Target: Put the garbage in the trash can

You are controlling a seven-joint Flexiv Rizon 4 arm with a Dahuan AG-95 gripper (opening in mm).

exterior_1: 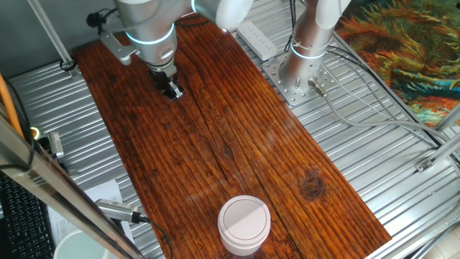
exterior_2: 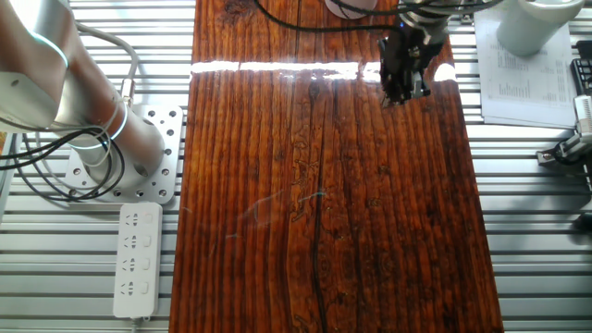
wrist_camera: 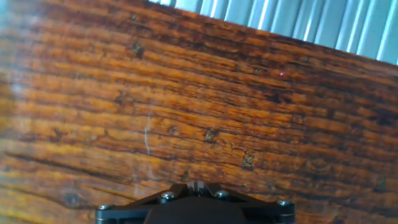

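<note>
- We see the trash can (exterior_1: 244, 224) standing upright on the wooden surface (exterior_1: 237, 144), lid in place, well apart from the fingers (exterior_1: 173, 91).
- We cannot find the garbage in any view.
- The fingers are drawn together; we cannot tell whether they are holding anything.
- A white power strip (exterior_2: 136, 259) lies on the ribbed metal bench beside the surface.

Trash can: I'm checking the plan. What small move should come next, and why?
Probably travel along the board toward the trash can: the gripper hangs at the far end, and no garbage lies loose in view, so it may already be held.
</note>
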